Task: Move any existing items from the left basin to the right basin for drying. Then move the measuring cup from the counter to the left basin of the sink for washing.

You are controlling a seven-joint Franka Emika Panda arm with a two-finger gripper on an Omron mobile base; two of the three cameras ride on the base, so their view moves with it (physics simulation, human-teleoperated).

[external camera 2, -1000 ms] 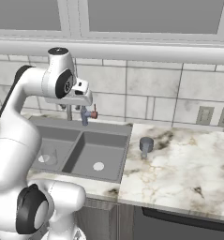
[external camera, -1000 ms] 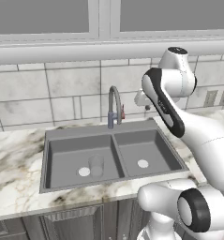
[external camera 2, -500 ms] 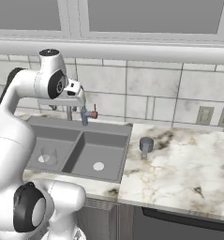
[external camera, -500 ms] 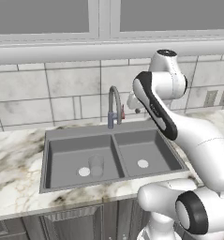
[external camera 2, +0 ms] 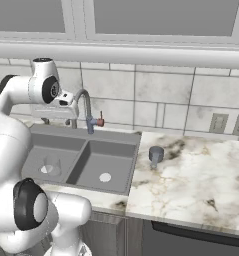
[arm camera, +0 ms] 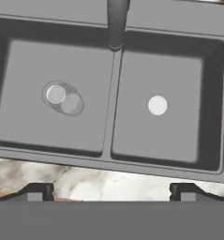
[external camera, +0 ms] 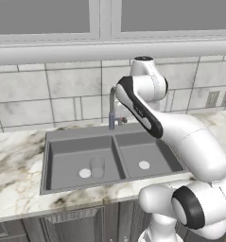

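The clear glass (arm camera: 64,98) stands upright in the left basin (arm camera: 24,70), next to its white drain; it also shows faintly as the glass (external camera: 97,166) and the glass (external camera 2: 51,164) in the base views. The right basin (arm camera: 179,70) holds nothing but its drain. On the counter (external camera 2: 201,175) right of the sink stands the dark grey measuring cup (external camera 2: 156,154). My gripper (arm camera: 111,192) hangs high above the sink's front edge, open wide, nothing between its fingertips (arm camera: 36,191). In the right base view the gripper (external camera 2: 58,121) hovers just left of the tap (external camera 2: 86,107).
The curved grey tap (external camera: 112,111) rises behind the divider (arm camera: 112,93), close to my hand. Tiled wall and a window ledge run behind the sink. Marble counter (external camera: 15,175) stretches left of the sink, and wall sockets (external camera 2: 218,122) sit at the far right.
The arm has swung left from beside the tap to above the sink. The glass and the measuring cup have not moved.
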